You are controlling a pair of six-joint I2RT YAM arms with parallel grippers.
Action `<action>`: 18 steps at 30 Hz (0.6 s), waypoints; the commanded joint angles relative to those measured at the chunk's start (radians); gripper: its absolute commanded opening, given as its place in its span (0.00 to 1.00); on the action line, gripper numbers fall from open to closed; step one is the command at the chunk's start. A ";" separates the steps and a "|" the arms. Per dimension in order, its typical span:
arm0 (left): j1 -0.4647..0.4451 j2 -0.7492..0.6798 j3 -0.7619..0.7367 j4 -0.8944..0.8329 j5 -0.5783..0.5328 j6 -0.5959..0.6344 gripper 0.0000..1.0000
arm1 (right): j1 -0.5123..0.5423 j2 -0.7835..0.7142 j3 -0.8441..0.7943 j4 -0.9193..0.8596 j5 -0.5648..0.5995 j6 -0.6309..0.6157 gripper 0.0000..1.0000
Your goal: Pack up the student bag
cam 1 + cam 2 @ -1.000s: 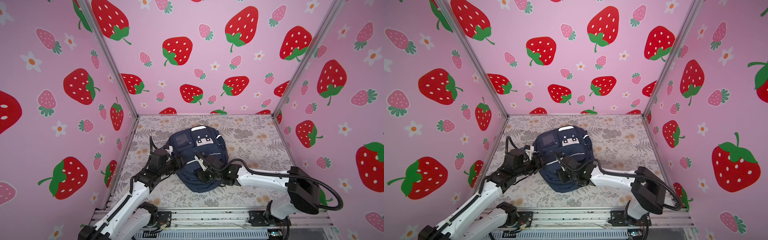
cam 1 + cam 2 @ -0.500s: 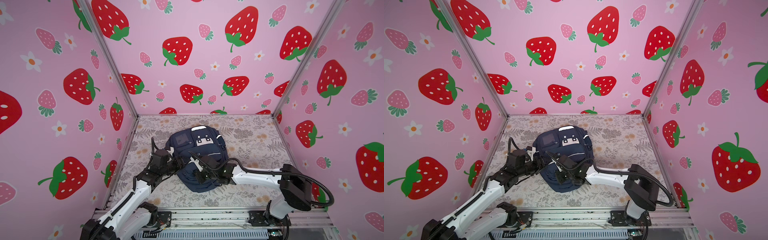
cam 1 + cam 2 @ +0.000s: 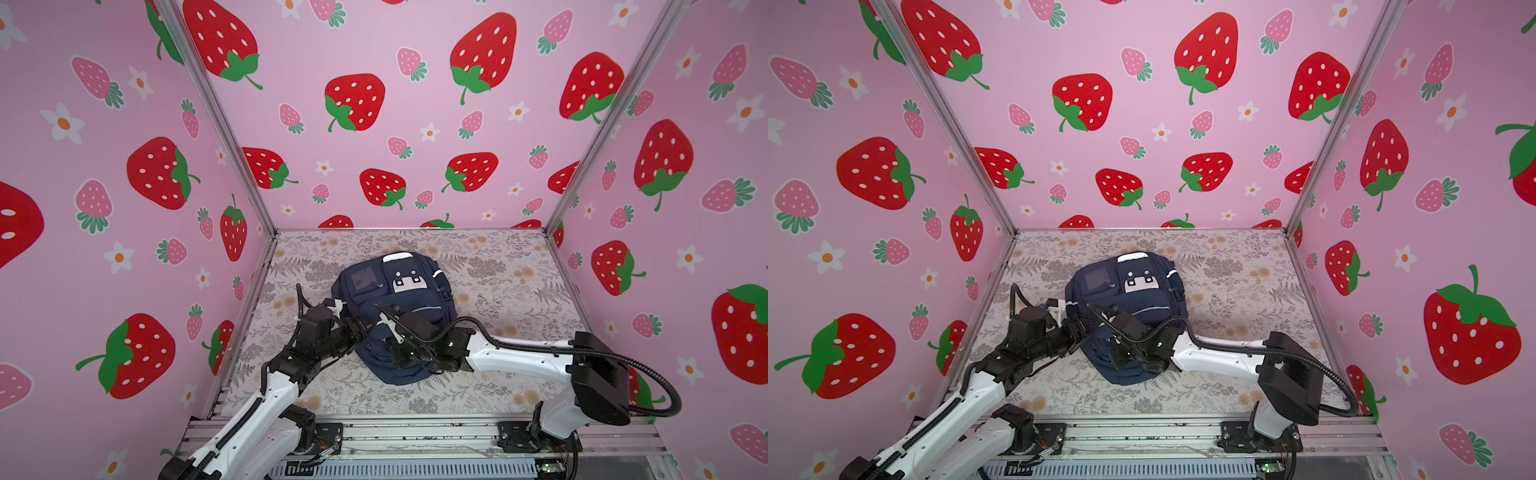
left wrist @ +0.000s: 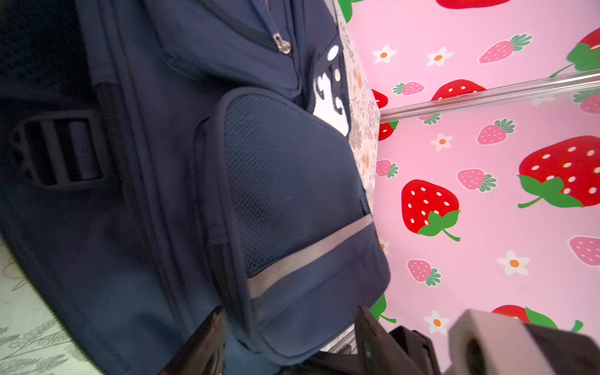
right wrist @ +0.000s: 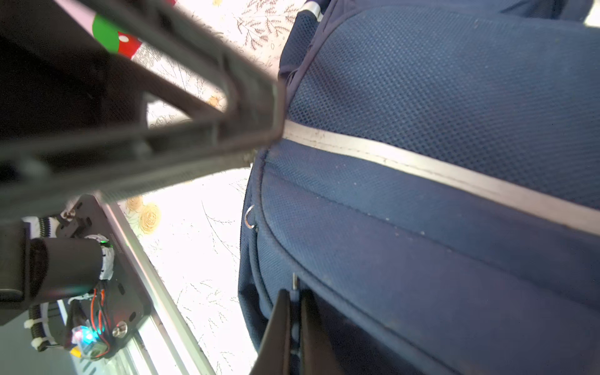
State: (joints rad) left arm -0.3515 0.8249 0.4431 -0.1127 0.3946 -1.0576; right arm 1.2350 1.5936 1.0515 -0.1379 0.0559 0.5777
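Note:
The student bag [image 3: 399,291] is a navy backpack with a white cartoon-face patch, lying face up on the floral table [image 3: 498,270] in both top views. My left gripper [image 3: 365,328] is at the bag's near left side. In the left wrist view its jaws [image 4: 292,344] stand wide around the corner of the front pocket, just below the silver stripe [image 4: 308,253], with fabric filling the gap. My right gripper [image 5: 293,305] is shut on a small metal zip pull [image 5: 294,281] at the seam of the bag's near end. From above, the right wrist hides those fingers [image 3: 1117,353].
Pink strawberry walls close the table on three sides. A metal rail [image 3: 415,432] with both arm bases runs along the front edge. The two arms meet over the bag's near end. A small metal ring [image 5: 249,218] hangs at the bag's side seam.
My right gripper has closed on the zip pull and its arm has slid a little to the left. The left gripper is still open at the bag's side.

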 commanded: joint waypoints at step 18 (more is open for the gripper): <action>0.000 0.087 -0.024 0.157 0.015 -0.148 0.43 | 0.023 -0.031 0.059 -0.042 0.016 0.076 0.00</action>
State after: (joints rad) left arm -0.3515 0.8963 0.3737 -0.0036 0.4038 -1.1870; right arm 1.2484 1.5898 1.0748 -0.1761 0.0586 0.6357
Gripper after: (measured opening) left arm 0.437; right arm 0.072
